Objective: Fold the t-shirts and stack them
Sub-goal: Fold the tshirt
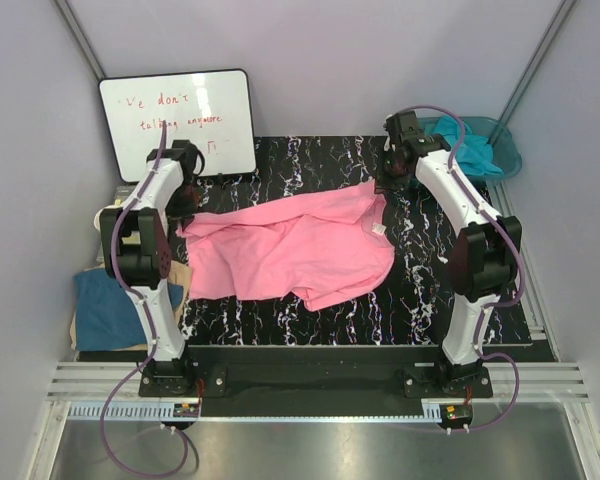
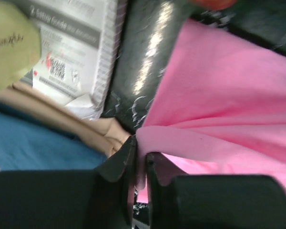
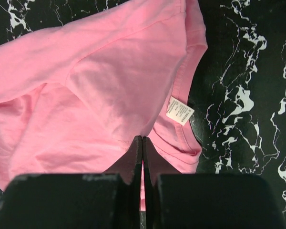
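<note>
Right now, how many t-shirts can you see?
3: pink t-shirt spread on the table; turquoise t-shirt in the far-right basin; blue t-shirt on the table's front left corner. More may be hidden.

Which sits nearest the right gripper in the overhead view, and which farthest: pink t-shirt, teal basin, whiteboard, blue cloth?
1. pink t-shirt: its corner is pinched in the right gripper, mid-table.
2. teal basin: back right corner.
3. whiteboard: back left, against the wall.
4. blue cloth: far left, on the table's front corner.

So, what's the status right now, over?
Left gripper slightly open at pink t-shirt edge; right gripper shut near its collar. Shirt rumpled, not yet folded. Nothing lying on it.
</note>
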Available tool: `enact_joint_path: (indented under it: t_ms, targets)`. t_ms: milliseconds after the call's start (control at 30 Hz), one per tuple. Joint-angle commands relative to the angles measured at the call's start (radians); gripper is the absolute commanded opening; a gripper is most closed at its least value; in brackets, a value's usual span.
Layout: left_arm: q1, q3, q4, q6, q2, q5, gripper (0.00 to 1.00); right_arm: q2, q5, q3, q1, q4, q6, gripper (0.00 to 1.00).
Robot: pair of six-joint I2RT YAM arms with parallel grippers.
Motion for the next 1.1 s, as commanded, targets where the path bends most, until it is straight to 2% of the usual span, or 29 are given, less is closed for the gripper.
enact_joint_path:
  t_ms: [0, 67, 100, 167, 233, 333, 500, 600, 667, 700, 733, 800, 900, 1067]
  targets:
    - [0.036, -0.015, -0.097, -0.022, 0.011, -0.068, 0.37, -0.038, -0.011, -0.012, -0.004, -0.057, 0.011, 0.00]
    - [0.034, -0.003, -0.134, -0.034, 0.041, -0.076, 0.49, -0.022, -0.013, -0.027, -0.004, -0.080, -0.003, 0.00]
    - [0.034, -0.002, -0.138, -0.042, 0.042, -0.079, 0.61, -0.019, -0.011, -0.043, -0.004, -0.086, -0.006, 0.00]
    - [0.034, 0.008, -0.141, -0.046, 0.021, -0.099, 0.76, -0.016, -0.010, -0.058, -0.004, -0.089, -0.013, 0.00]
    - [0.033, 0.044, -0.139, -0.037, -0.007, -0.096, 0.99, -0.019, -0.025, -0.067, -0.004, -0.092, -0.015, 0.00]
    - [0.025, 0.106, -0.138, -0.025, -0.033, -0.068, 0.99, -0.028, -0.066, -0.073, -0.004, -0.114, -0.010, 0.00]
    - [-0.012, 0.190, -0.131, -0.006, -0.047, -0.057, 0.99, -0.025, -0.143, -0.182, -0.004, -0.129, 0.005, 0.00]
    - [-0.033, 0.192, -0.102, 0.010, -0.080, -0.028, 0.99, -0.001, -0.137, -0.215, -0.004, -0.163, 0.003, 0.03]
    - [-0.044, 0.183, -0.060, 0.035, -0.099, 0.005, 0.99, 0.015, -0.132, -0.198, -0.004, -0.201, -0.015, 0.39]
    - [-0.047, 0.180, -0.053, 0.038, -0.102, 0.024, 0.99, 0.015, -0.111, -0.189, -0.004, -0.207, -0.019, 0.65]
    - [-0.052, 0.179, -0.047, 0.041, -0.097, 0.032, 0.99, 0.004, -0.096, -0.176, -0.004, -0.207, -0.033, 0.79]
    - [-0.056, 0.198, -0.049, 0.047, -0.068, 0.048, 0.99, -0.004, -0.027, -0.115, -0.004, -0.203, -0.047, 1.00]
    - [-0.070, 0.219, -0.053, 0.058, -0.038, 0.056, 0.99, 0.034, 0.039, 0.008, -0.004, -0.189, -0.070, 1.00]
    - [-0.082, 0.244, -0.056, 0.061, -0.014, 0.067, 0.99, 0.257, 0.076, 0.251, -0.007, -0.187, -0.070, 0.97]
